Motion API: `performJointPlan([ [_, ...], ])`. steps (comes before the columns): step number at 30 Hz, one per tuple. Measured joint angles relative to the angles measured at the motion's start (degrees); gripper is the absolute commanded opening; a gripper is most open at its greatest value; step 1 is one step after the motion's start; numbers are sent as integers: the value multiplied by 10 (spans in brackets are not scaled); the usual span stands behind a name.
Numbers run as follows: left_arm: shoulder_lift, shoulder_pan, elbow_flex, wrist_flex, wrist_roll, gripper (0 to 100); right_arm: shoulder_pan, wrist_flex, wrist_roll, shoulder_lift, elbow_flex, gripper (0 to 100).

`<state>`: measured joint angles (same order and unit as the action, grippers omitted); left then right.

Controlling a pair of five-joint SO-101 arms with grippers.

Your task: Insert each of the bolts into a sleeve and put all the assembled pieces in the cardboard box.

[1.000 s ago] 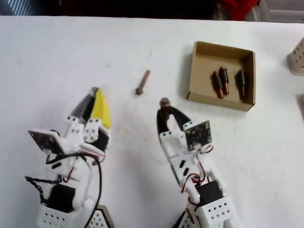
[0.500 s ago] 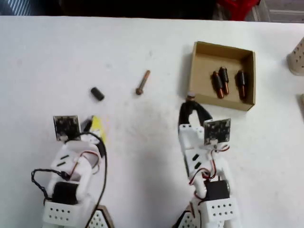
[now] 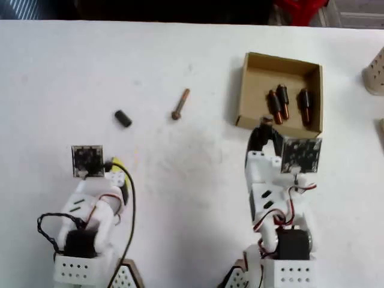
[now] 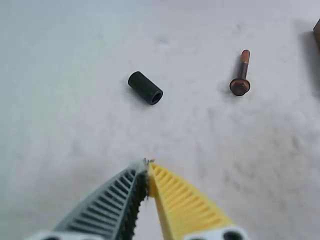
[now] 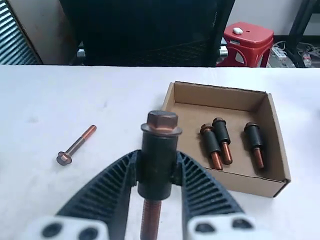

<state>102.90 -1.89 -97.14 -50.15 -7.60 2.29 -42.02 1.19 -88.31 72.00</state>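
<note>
My right gripper is shut on an assembled piece, a copper bolt standing upright in a black sleeve. In the high view that gripper sits just in front of the cardboard box, which holds three assembled pieces. A loose black sleeve and a loose copper bolt lie on the white table left of the box. My left gripper is shut with nothing in it, drawn back from the sleeve and the bolt.
A perforated white object stands at the table's right edge. Beyond the table, in the right wrist view, are a dark chair and a red stool. Open table lies between the two arms.
My right gripper has carried the assembled piece to the right, up to the box's front wall. My left gripper has let go of the black sleeve, pulled back toward its base and closed.
</note>
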Motion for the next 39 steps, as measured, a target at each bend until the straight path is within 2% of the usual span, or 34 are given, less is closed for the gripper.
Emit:
performJointPlan([
  [15,0,0,0,-20,1,23,-77,-12,-1,523,-377,16],
  [21,0,14,0,-33,29,23,-116,-106,55,738,-594,16],
  [28,0,19,0,-33,32,23,-144,-171,62,973,-861,16],
  [33,0,19,0,-33,32,23,-147,-264,68,1131,-1050,17],
  [39,0,19,0,-33,32,23,-146,-375,144,1312,-1271,17],
])
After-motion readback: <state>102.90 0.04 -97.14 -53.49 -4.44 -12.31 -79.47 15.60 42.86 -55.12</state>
